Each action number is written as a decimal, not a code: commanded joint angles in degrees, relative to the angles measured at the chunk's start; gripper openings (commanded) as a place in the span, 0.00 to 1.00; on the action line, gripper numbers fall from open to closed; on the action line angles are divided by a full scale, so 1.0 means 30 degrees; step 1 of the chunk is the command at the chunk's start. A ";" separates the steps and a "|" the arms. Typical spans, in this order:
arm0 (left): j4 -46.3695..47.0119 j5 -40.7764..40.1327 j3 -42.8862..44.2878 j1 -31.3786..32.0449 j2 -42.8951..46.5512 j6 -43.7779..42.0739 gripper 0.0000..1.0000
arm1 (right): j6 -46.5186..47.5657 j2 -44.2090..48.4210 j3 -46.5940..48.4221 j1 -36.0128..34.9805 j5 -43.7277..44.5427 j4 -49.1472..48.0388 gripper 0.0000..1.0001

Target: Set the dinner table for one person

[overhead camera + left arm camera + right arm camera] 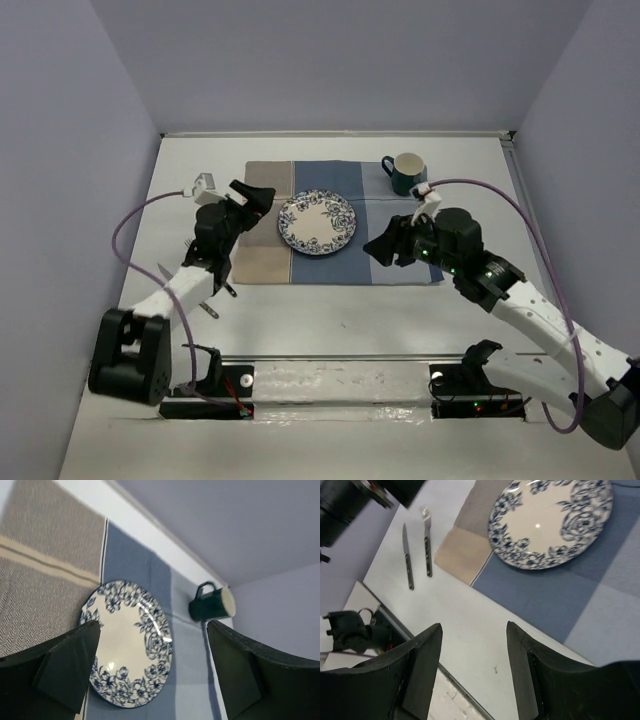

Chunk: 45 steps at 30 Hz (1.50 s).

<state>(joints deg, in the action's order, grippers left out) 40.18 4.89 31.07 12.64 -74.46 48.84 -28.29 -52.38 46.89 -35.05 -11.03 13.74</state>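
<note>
The white dinner table (340,320) fills the view, bearing one placemat (320,265), one plate (317,222) on it, one mug (406,173) at the plate's 2 o'clock, and one knife (407,557) and one fork (427,545) off the mat's 8 o'clock. The left gripper (254,197) and right gripper (386,247) (two in all) hover with jaws spread, empty.

Plate (317,222) on placemat (335,268) on dinner table (330,322)

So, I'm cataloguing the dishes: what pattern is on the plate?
The plate has blue flowers ringing a white centre; clearest from the right wrist.
</note>
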 commanded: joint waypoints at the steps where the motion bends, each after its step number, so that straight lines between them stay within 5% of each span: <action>1: -0.3074 -0.3208 0.0100 -0.0055 0.6263 -0.1745 0.99 | -0.0032 -0.2596 0.1622 -0.3456 0.2557 -0.2759 0.59; 8: -1.1044 -0.6165 0.6067 -0.0084 1.2276 -0.8011 0.99 | 0.1285 -1.0568 0.5545 -0.8382 0.5140 -0.5953 0.56; 11: -1.2865 -0.7485 0.7365 -0.0084 1.3332 -1.0123 0.99 | 0.2193 -1.4046 0.8231 -0.9351 0.4849 -0.6279 0.43; 20: -1.1201 -0.8631 0.4822 -0.0025 1.5589 -1.0921 0.99 | 0.4742 -2.2201 1.6002 -1.0347 0.4204 -0.5079 0.37; 27: -1.0611 -0.7137 0.4029 0.0237 1.6584 -1.0302 0.99 | 0.6178 -2.8413 2.4313 -1.0349 0.4671 -0.1858 0.47; 39: -1.0143 -0.8279 0.3209 0.2465 1.7757 -1.1124 0.99 | 0.5917 -3.2754 2.8783 -1.0700 0.5492 0.0694 0.50; 43: -1.0026 -0.8074 0.3061 0.2582 1.7729 -1.0977 0.99 | 0.5975 -3.3163 2.8899 -1.1313 0.6486 0.0695 0.31; 44: -0.9968 -0.7987 0.3003 0.2611 1.7729 -1.0890 0.99 | 0.5887 -3.3252 2.8987 -1.1315 0.6894 0.0665 0.13; 45: -0.9938 -0.7957 0.3003 0.2611 1.7729 -1.0889 0.99 | 0.5712 -3.3282 2.9133 -1.1316 0.6985 0.0636 0.08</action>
<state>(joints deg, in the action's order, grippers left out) 6.63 -18.63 40.49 20.18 -21.69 16.84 -10.85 -150.39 130.80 -66.92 6.15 15.18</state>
